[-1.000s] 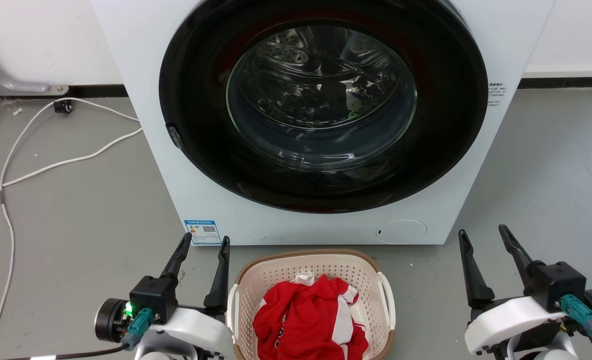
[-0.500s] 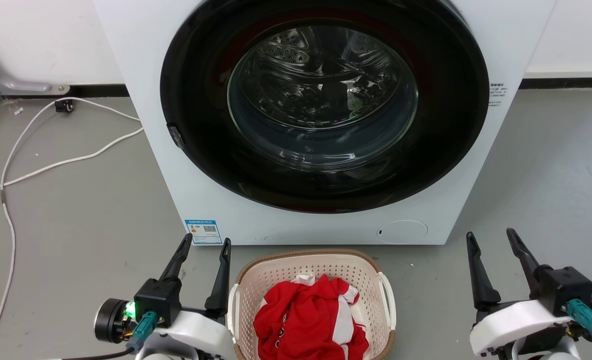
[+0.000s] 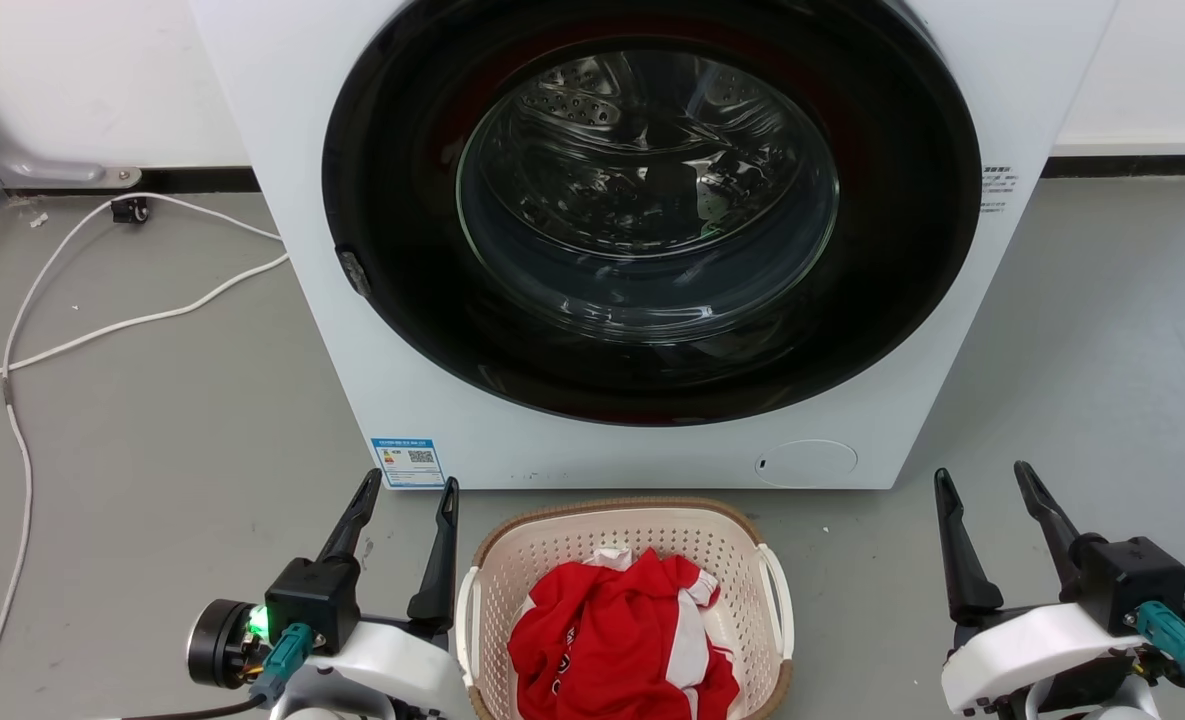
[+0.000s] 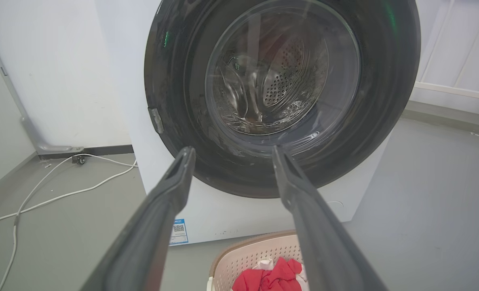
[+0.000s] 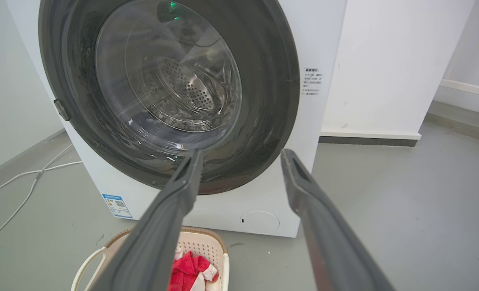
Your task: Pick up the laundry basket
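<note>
The right gripper (image 3: pixel 983 474) has been shifted slightly right; the left gripper (image 3: pixel 412 482) is held just beside the laundry basket (image 3: pixel 552 545), both spread.

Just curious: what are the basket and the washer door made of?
Basket: likely matte beige plastic, moulded with rows of small holes; brown woven-look rim. Washer door: apparently clear glass in a glossy dark ring; it reflects and is see-through.

White forearms (image 3: pixel 402 665), long dark fingers (image 3: pixel 439 560) — teal connectors (image 3: pixel 287 645), green LED (image 3: pixel 257 622).

Bright, even light — sharp focus, glare on the door glass (image 3: pixel 647 190).
</note>
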Available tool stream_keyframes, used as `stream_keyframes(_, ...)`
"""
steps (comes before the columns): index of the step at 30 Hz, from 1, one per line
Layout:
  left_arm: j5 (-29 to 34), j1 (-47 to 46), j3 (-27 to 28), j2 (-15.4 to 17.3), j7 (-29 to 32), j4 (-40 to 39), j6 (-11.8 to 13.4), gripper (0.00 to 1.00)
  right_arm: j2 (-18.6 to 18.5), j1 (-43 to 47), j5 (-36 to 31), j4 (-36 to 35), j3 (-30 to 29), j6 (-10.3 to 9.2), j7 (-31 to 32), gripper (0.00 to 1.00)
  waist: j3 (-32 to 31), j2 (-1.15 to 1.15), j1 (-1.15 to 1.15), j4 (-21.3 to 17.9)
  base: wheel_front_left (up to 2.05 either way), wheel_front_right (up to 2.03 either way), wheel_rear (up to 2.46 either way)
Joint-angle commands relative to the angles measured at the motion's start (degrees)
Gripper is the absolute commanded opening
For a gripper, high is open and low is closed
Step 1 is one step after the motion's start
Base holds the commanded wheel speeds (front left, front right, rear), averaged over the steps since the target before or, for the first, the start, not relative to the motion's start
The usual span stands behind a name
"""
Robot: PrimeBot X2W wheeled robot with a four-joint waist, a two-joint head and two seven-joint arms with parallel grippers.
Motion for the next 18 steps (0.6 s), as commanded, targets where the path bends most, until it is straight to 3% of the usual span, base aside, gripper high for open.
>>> stream_keyframes(1, 0.09, 0.22, 0.11, -0.03, -0.12, 0.07, -0.10, 1.00, 0.11, -0.27, -0.14, 0.10, -0.02, -0.02, -0.31, 1.00, 0.00, 0.00, 0.00, 0.02, 0.00, 0.00, 0.00)
stream_keyframes(11, 0.59, -0.96, 0.01, -0.07, -0.12, 2.03, -0.29, 1.00, 0.11, -0.15, -0.54, 1.25, -0.99, -0.02, 0.61, 1.00, 1.54, 0.00, 0.00, 0.66, 0.00, 0.00, 0.00)
stream_keyframes(18, -0.82, -4.79, -0.01, 0.69, -0.12, 9.00, -0.78, 1.00, 0.09, -4.11, -0.35, 7.83, -1.64, -0.02, 1.36, 1.00, 11.04, 0.00, 0.00, 0.23, 0.00, 0.00, 0.00)
